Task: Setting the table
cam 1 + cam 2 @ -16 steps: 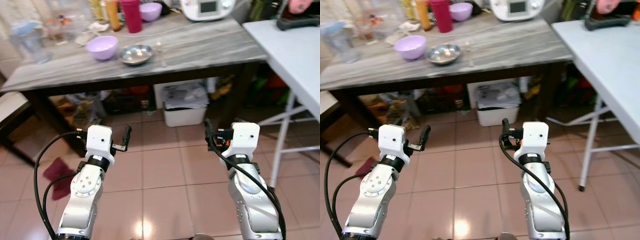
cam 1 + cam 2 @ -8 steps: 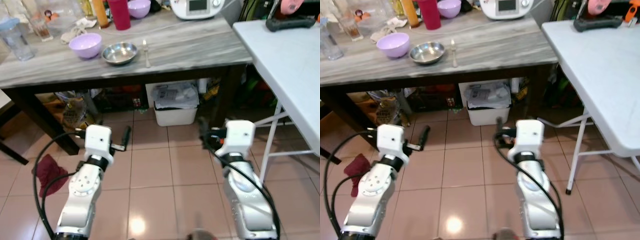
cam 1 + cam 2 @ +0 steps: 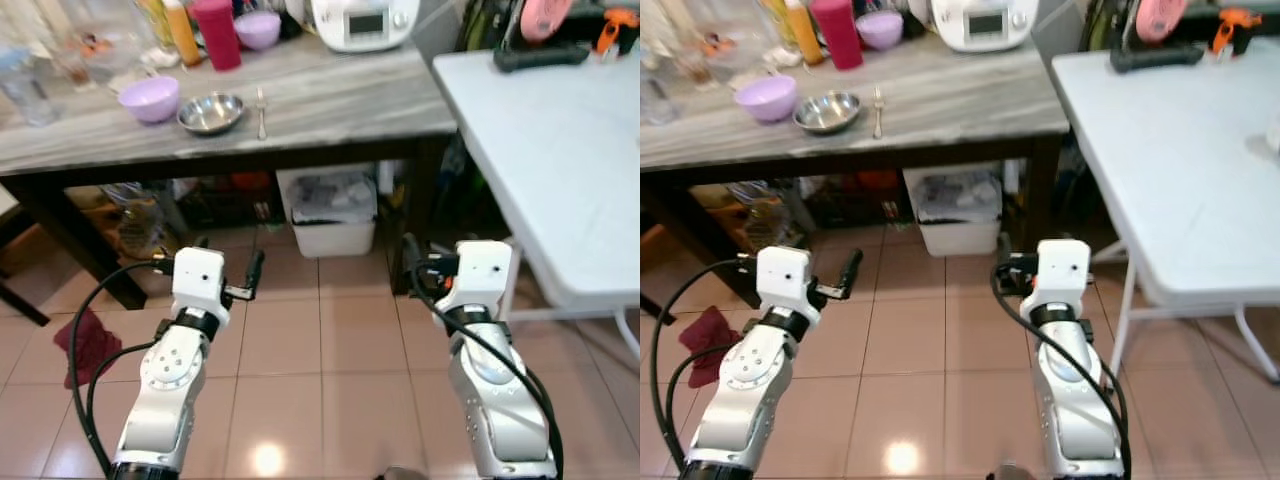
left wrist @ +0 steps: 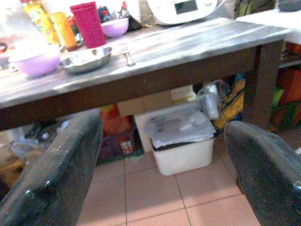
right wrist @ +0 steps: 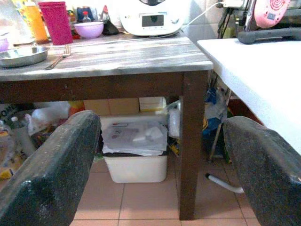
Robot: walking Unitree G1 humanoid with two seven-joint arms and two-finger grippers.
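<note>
**Robot standing back from the wooden table, both grippers empty**

Swinging rightward since a second ago, the head camera is now taking in much more of the white folding table [image 3: 560, 150], while the wooden table [image 3: 330, 95] is sitting further to the left in the picture; the things on it are lying as they were.

On the wooden table, a steel bowl [image 3: 210, 112] is sitting near the front edge, with a lilac bowl [image 3: 149, 98] just beside it on the left and a fork [image 3: 260, 103] just beside it on the right. Behind them a red cup [image 3: 211, 19], an orange bottle [image 3: 182, 30] and a second purple bowl [image 3: 257, 29] are standing towards the back, and a white kitchen machine [image 3: 362, 20] is sitting at the back right corner. A white bin [image 3: 334, 210] is resting on the floor under the table.

The left gripper [image 4: 155, 169] and the right gripper [image 5: 160, 165] are both hovering low in front of the wooden table, well apart from it, fingers spread wide and grasping nothing.
</note>
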